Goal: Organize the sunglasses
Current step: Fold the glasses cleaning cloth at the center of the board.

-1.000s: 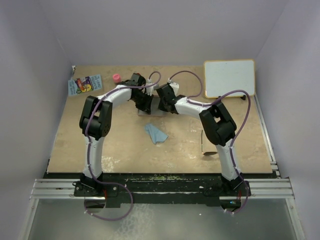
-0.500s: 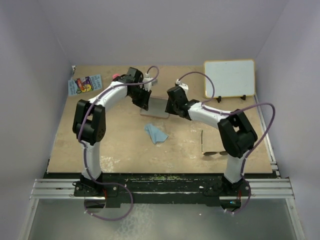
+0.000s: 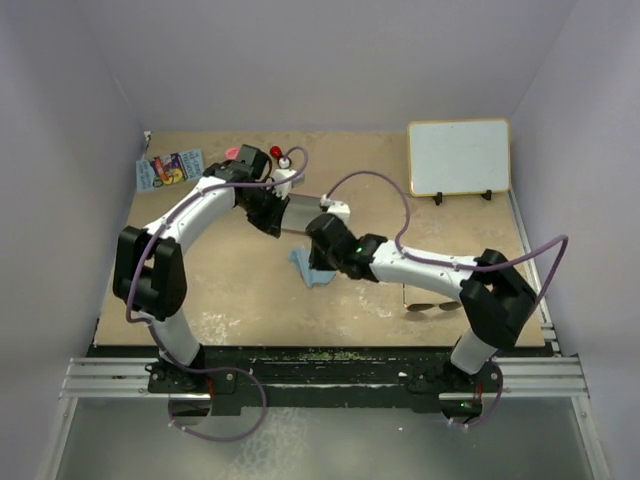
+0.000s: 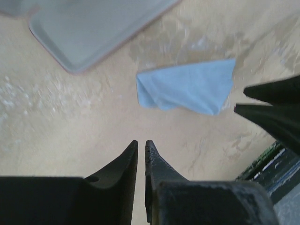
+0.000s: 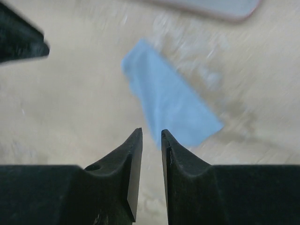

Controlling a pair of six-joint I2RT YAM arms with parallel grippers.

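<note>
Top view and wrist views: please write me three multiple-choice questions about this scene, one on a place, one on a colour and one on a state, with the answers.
1. Where are the sunglasses?
A. In the far left corner.
B. On the table, beside the right arm.
C. On the floor.

2. What colour is the cloth?
A. Red.
B. Yellow.
C. Light blue.

3. How is the right gripper?
A. Slightly open and empty.
B. Shut on the cloth.
C. Holding the sunglasses.

Answers:
1 B: the top view shows them lying by the right arm's elbow.
2 C: both wrist views show it light blue.
3 A: its wrist view shows a gap between the fingers with nothing in it.
</note>
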